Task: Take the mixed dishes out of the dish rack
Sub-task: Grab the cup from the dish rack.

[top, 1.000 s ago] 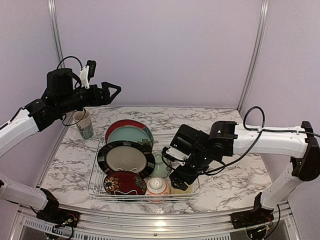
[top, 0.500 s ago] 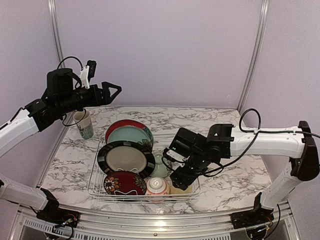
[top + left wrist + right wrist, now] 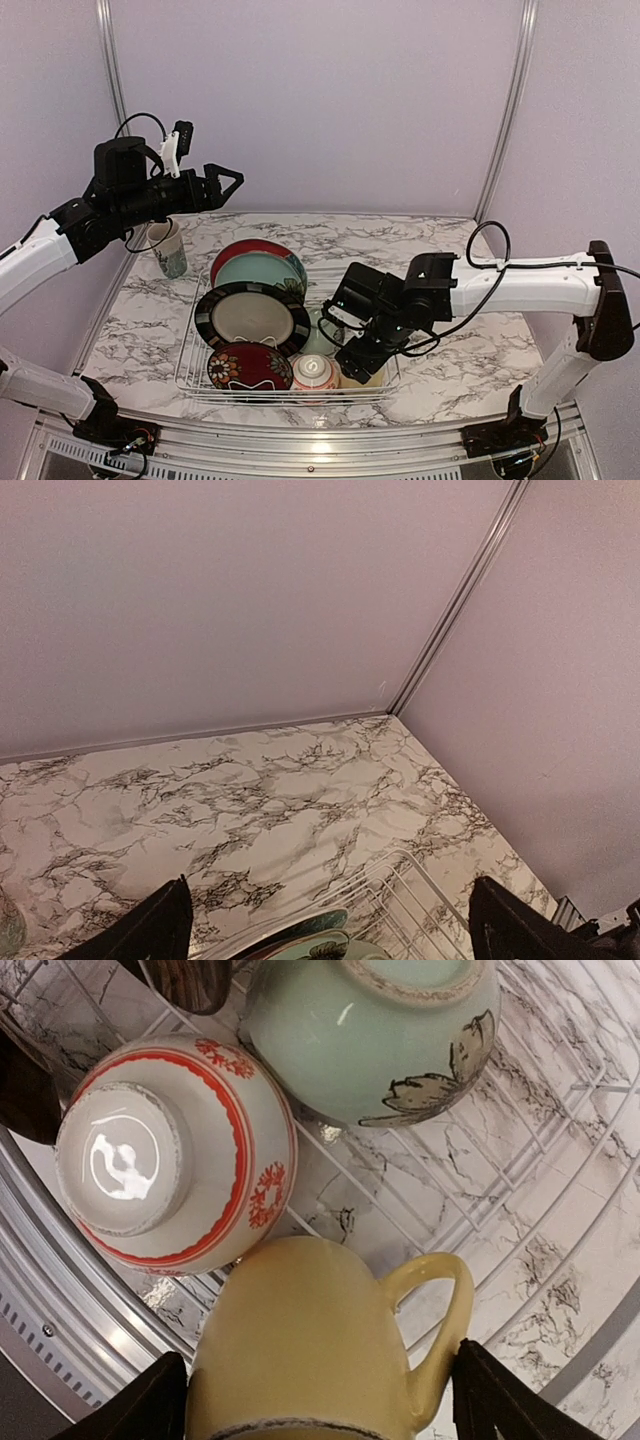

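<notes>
The wire dish rack [image 3: 188, 352] holds upright red [image 3: 240, 249], teal-floral [image 3: 262, 271], black-rimmed cream [image 3: 250, 318] and dark red floral [image 3: 248, 366] plates. A red-striped white bowl [image 3: 314, 372] lies upside down, and a pale green bowl [image 3: 322, 338] is behind it. My right gripper [image 3: 357, 368] is low in the rack, open, with its fingers on either side of the yellow cup [image 3: 310, 1340], which lies on its side with its handle by the right finger [image 3: 500, 1400]. My left gripper [image 3: 226, 183] is open and empty, high above the table's back left. The patterned tall cup [image 3: 170, 247] stands on the table left of the rack.
The marble table [image 3: 450, 370] has bare room to the right of the rack and behind it [image 3: 250, 810]. The rack's far corner [image 3: 420, 875] and the teal plate's rim [image 3: 320, 946] show in the left wrist view. Purple walls close in the back and sides.
My right gripper has moved left and down into the rack, closing in around the yellow cup. The left arm has not moved.
</notes>
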Tool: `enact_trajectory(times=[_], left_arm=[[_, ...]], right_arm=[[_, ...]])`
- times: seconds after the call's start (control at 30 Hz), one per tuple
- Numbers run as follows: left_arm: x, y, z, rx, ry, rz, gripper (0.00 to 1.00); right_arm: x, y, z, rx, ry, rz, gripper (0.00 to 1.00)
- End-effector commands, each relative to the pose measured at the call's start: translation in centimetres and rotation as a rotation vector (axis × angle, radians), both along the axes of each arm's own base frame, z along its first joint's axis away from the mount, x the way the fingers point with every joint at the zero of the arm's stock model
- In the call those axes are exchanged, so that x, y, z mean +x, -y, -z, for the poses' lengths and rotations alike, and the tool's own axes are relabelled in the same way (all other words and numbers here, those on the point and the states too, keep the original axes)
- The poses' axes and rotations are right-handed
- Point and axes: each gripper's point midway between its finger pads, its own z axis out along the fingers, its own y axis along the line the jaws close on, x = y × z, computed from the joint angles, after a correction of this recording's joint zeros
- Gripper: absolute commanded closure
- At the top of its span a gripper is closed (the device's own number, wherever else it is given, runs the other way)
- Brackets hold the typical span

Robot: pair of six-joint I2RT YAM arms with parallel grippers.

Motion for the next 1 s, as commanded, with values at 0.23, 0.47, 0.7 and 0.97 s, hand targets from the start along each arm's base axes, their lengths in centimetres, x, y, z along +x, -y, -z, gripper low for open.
enact_trajectory(times=[0.23,0.47,0.7,0.97], left_arm=[[-0.3,0.3,-0.9,-0.019,0.016,0.015,0.01],[-0.5,0.2,-1.3,-0.014,0.024,0.018,0.01],[-0.5,0.5,-1.3,-0.023,0.036,0.031,0.01],[-0.8,0.6,-1.2,-0.006,0.053,0.052,0.01]], right_arm=[[0.4,-1.8,-0.8,-0.017,0.076,-0.042,0.26],[1.3,-1.6,-0.6,-0.078,0.116,-0.039,0.02],[1.0,-1.3,-2.5,-0.089,0.033,0.202,0.02],[-0.2,-0.2,-1.6,-0.091,-0.068,0.491,0.02]])
